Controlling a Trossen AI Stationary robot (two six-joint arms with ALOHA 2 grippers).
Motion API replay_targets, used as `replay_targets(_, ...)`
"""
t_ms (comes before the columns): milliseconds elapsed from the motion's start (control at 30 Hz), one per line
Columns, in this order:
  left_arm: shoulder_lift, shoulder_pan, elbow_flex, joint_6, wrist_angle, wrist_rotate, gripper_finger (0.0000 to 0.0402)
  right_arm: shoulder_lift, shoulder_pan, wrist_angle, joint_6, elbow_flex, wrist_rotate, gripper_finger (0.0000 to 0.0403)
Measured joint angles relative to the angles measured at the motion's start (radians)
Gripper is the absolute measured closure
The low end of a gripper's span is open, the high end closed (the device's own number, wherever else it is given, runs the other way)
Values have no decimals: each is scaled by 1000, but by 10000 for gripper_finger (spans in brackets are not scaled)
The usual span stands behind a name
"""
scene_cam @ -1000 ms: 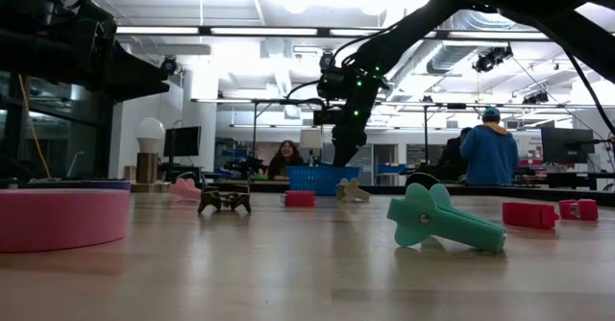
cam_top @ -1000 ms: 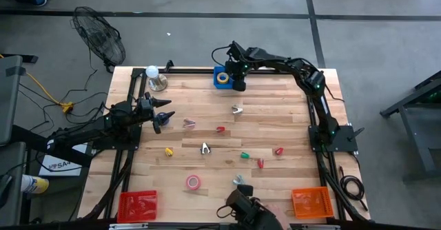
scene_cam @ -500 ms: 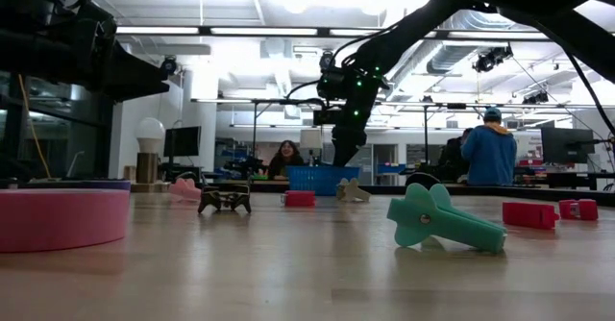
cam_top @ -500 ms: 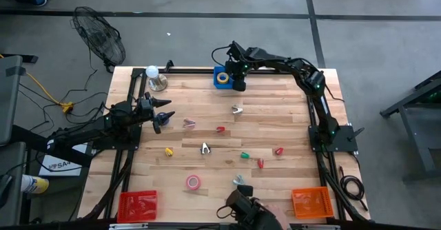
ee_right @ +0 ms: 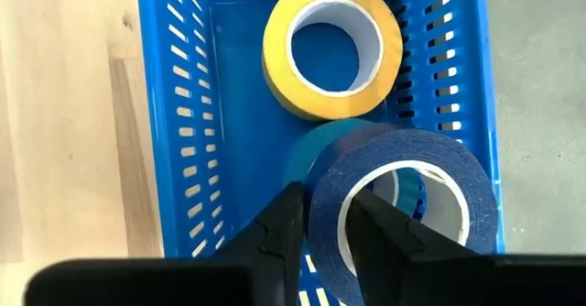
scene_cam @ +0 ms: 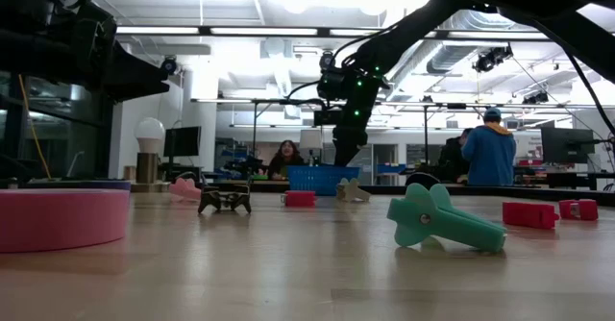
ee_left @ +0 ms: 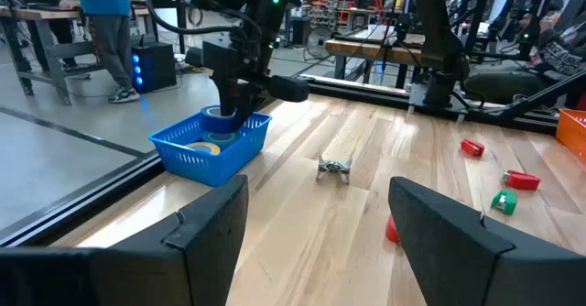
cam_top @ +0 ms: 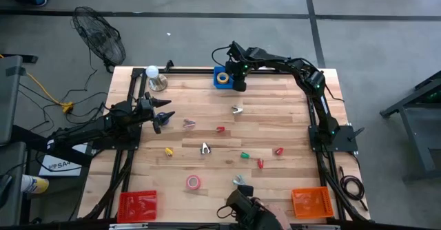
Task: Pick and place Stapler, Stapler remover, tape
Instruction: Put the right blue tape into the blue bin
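Observation:
My right gripper (ee_right: 325,228) is above the blue basket (cam_top: 221,77) at the table's far edge, shut on a blue tape roll (ee_right: 403,205). A yellow tape roll (ee_right: 331,45) lies flat on the basket's floor, and something blue (ee_right: 309,155) shows under the held roll. The pink tape roll (cam_top: 193,182) lies flat near the table's near edge. My left gripper (cam_top: 162,113) hovers open at the table's left side, touching nothing. Small staplers and staple removers lie scattered mid-table, such as a red one (cam_top: 278,150) and a green one (cam_top: 244,155). My right gripper pinches the blue roll's wall (ee_right: 322,205), one finger (ee_right: 380,237) inside the open centre and one finger (ee_right: 279,233) outside. The fingers come from above, pointing down. The roll lies roughly level, its opening upward, above the basket's floor and over the basket.
A red basket (cam_top: 137,204) and an orange basket (cam_top: 309,202) stand at the near corners. A light bulb on a stand (cam_top: 153,75) is at the far left. A floor fan (cam_top: 100,37) stands off the table. People are in the room behind (scene_cam: 488,153).

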Motion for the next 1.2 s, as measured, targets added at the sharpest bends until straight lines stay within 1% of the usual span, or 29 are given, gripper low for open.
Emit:
replay_targets(200, 0, 0, 0, 0, 0, 0, 140, 0, 0, 2, 0, 0, 4, 288)
replay_targets(333, 0, 0, 0, 0, 0, 0, 140, 0, 0, 1, 0, 0, 31, 274)
replay_targets(467, 0, 0, 0, 0, 0, 0, 140, 0, 2, -2, 0, 0, 61, 273)
replay_targets(900, 0, 0, 0, 0, 0, 0, 140, -2, 1, -37, -3, 0, 92, 273)
replay_targets(1200, 0, 0, 0, 0, 0, 0, 140, -4, 2, -38, -17, 0, 92, 273)
